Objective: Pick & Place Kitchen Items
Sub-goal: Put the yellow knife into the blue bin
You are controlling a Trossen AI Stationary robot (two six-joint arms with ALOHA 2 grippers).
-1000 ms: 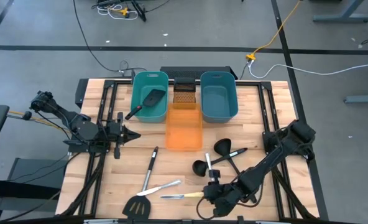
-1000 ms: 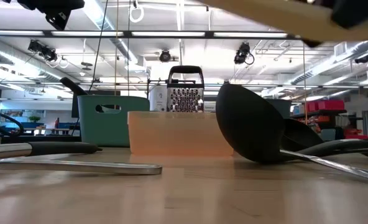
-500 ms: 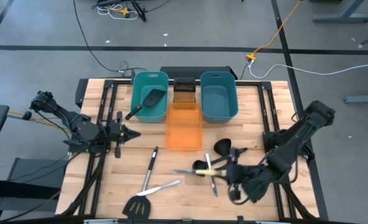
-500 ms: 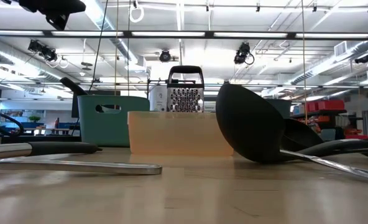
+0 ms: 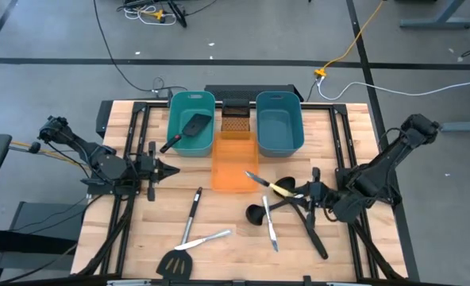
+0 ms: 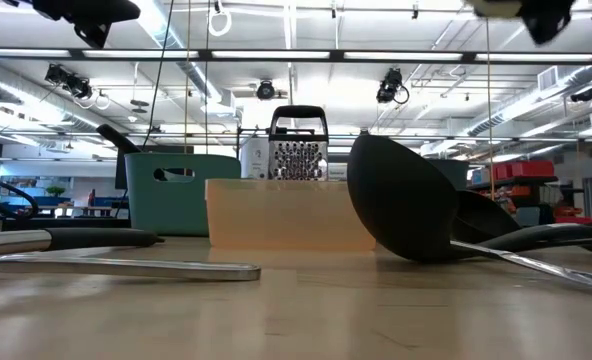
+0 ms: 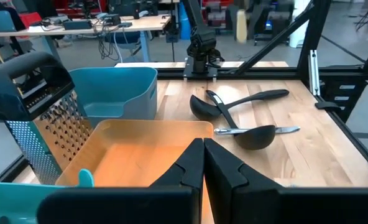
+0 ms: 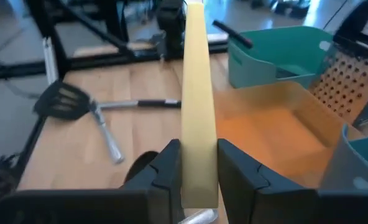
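The cream-handled knife, its slim pale handle pinched between the right gripper's fingers, pointed at the empty orange tub, beyond which 1 teal tub held a black spatula.

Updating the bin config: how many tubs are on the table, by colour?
Teal tubs: 2 (left, right)
Orange tub: 1
Total: 3
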